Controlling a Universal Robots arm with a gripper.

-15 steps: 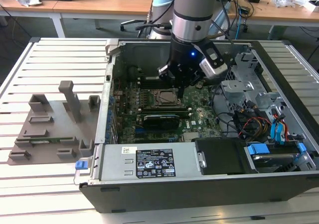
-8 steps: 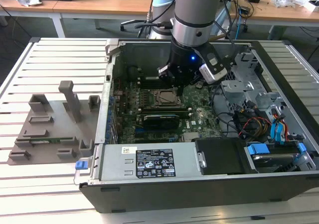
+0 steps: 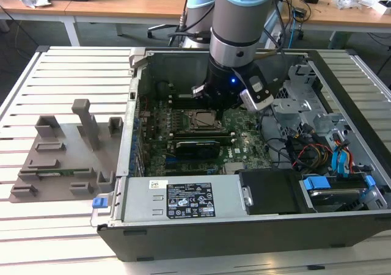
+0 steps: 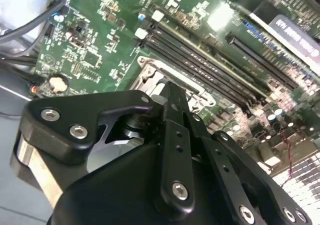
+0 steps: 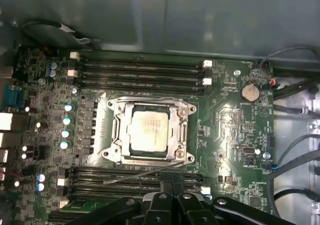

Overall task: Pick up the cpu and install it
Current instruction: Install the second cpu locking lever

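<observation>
The cpu (image 5: 150, 132), a pale silver square chip, lies flat inside the metal socket frame (image 5: 116, 135) on the green motherboard (image 5: 230, 125). In the exterior view the cpu (image 3: 202, 121) shows in the middle of the open computer case (image 3: 244, 226). My gripper (image 5: 169, 187) hangs above the board beside the socket, over the memory slots (image 5: 125, 175). Its black fingers (image 4: 172, 97) are pressed together with nothing between them, and they do not touch the chip. In the exterior view the gripper (image 3: 209, 95) sits at the right edge of the socket.
A long black card (image 3: 197, 146) stands in front of the socket. Cables and blue connectors (image 3: 333, 159) crowd the exterior view's right of the case, and the power supply (image 3: 183, 198) fills the front. A grey fixture tray (image 3: 67, 146) rests on the slatted table at the exterior view's left.
</observation>
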